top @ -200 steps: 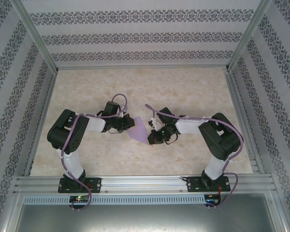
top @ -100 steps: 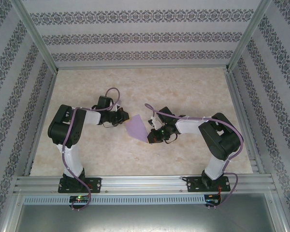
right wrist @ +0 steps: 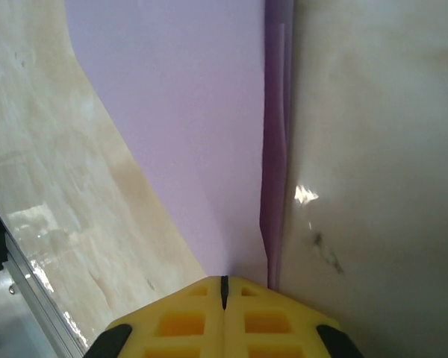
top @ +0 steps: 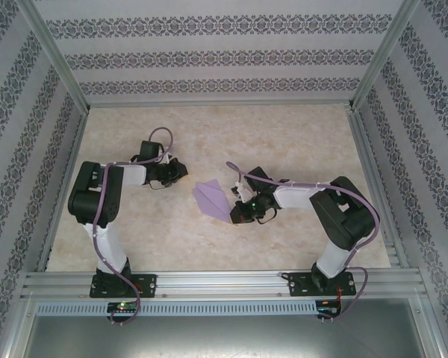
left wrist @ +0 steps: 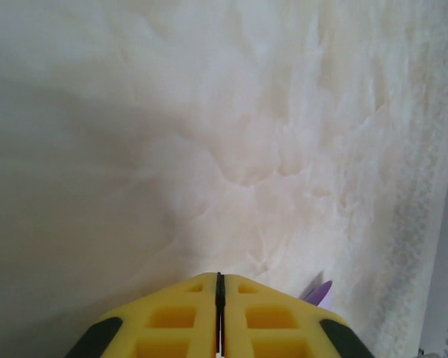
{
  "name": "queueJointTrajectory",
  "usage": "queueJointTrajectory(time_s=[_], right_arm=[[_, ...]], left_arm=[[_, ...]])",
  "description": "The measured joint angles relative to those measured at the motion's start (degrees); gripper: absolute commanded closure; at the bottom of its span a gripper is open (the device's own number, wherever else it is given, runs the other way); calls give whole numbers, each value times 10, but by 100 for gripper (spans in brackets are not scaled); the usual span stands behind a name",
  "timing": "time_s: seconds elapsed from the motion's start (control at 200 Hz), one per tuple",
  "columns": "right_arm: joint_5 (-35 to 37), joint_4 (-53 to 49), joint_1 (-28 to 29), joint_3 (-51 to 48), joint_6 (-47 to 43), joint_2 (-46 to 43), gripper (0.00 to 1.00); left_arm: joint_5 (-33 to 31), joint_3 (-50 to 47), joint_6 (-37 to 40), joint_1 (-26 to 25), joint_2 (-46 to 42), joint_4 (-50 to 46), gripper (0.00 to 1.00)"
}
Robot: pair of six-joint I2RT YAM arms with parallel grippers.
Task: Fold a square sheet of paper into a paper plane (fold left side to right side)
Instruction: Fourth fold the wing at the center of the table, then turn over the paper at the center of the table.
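As left hand [top: 181, 170] withdrew, paper plane [top: 211, 198] freed.

Black and white left arm [top: 108, 250] and right arm [top: 330, 261], purple cables [top: 95, 231] along both. Yellow gripper fingers [left wrist: 172, 321] with square holes.

The surface [top: 209, 134] is pale cream with a soft marbled pattern, slightly glossy, and hemmed by metal rails [top: 209, 277] at its near edge and sides; a lilac plane [top: 211, 198] lies on it a little left of centre, its wide end toward the far left, its sharp tip toward the near right, a crease running down its length; seen from the right wrist, the plane [right wrist: 194, 134] spreads flat over the surface [right wrist: 45, 149], with a darker folded edge along one side; the surface there shows a small glint and faint dark specks.
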Motion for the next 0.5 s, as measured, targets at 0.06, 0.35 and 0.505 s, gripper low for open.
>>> queueJointTrajectory(time_s=[0.06,0.35,0.505], right_arm=[[9,-2,0,-10,6,-19,83],[86,40,-12,-37,19,-189,50],[137,83,-38,-84,38,-266,34]], left_arm=[[-8,-10,0,5,-37,-2,73],[-54,-135,-37,-17,-263,-8,59],[-66,-178,-71,-62,-306,-12,58]])
